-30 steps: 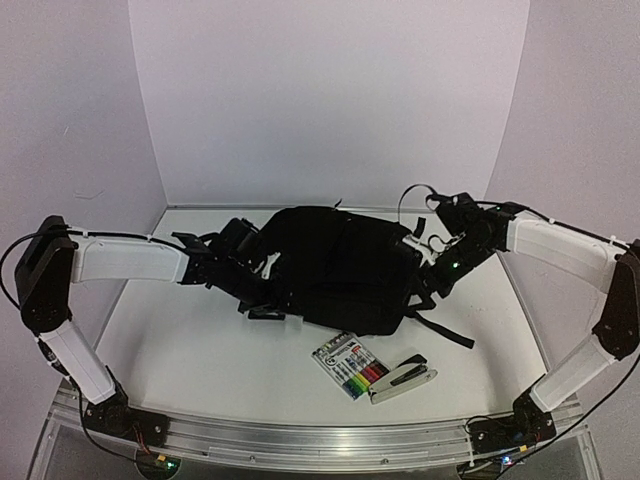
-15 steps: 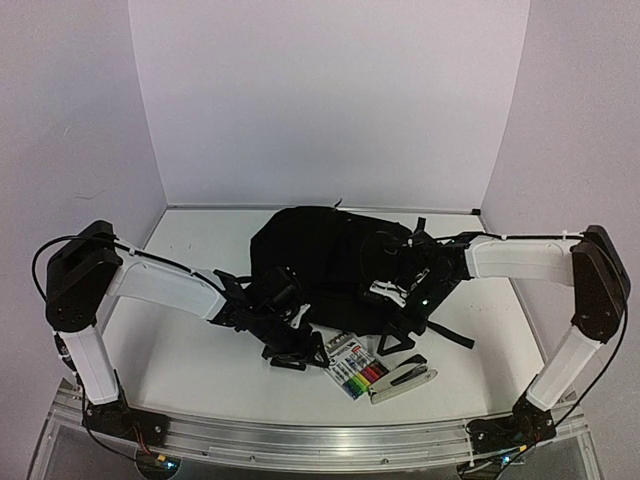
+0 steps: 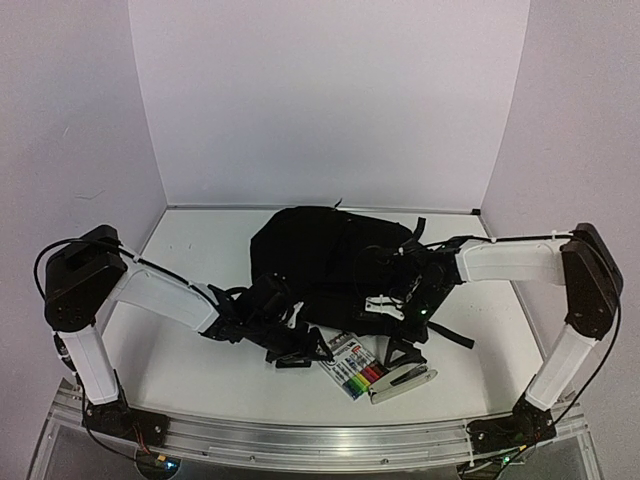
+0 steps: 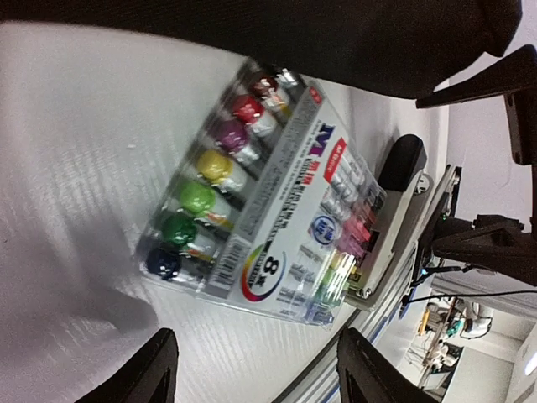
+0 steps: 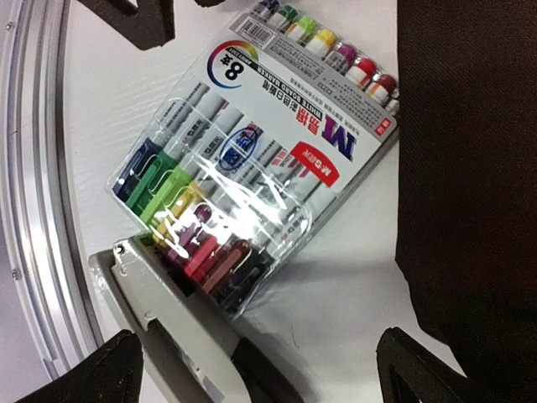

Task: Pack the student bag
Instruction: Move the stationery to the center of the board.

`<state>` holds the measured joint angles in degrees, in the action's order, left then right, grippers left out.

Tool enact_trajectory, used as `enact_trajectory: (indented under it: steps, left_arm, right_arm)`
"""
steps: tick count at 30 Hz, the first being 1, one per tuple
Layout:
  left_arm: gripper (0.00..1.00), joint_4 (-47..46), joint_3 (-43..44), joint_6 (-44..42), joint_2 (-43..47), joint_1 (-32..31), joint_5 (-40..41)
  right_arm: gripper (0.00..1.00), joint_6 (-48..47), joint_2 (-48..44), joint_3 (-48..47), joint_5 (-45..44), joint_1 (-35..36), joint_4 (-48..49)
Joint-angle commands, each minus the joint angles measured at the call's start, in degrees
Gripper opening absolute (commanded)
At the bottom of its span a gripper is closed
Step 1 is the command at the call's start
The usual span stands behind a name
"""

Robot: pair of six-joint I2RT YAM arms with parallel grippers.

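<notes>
Left wrist view: left gripper [image 4: 260, 374] open above the marker pack [image 4: 268, 201], right gripper [image 5: 264, 369] open too; I'd straddle the pack's short sides squarely, clear of the stapler [image 5: 164, 323].

From the right wrist camera I can read the marker pack [image 5: 252, 159] well. Its printed card [image 5: 289, 113] carries a large purple "M" followed by characters I cannot make out, and under that the line "WHITE BOARD MARKER". A rainbow ring [image 5: 228, 64] at one end encloses a bold "8" with a small mark beside it. Next to the ring is a barcode [image 5: 261, 34], its digits too small to read. A red tag [image 5: 316, 159] holds white lettering, too fine to read. The left wrist camera shows the same "8" and "M", turned sideways.
</notes>
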<state>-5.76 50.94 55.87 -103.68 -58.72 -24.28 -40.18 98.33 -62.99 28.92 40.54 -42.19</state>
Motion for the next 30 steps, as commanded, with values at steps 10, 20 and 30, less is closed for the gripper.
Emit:
enact_trajectory:
  steps: [10,20,30]
  left_arm:
    - [0.62,-24.06,-6.13,16.89,-5.46,-6.44,5.44]
    - [0.45,-42.15,-12.86,19.86,-6.47,-6.49,14.79]
    - [0.32,-32.61,-12.59,11.56,5.41,-6.43,21.20]
  right_arm:
    - [0.52,10.35,9.94,-1.37,-1.41,7.06,10.13]
    - [0.34,18.10,13.94,-4.80,1.92,8.31,14.31]
    - [0.31,26.11,12.27,-9.82,9.28,8.47,13.97]
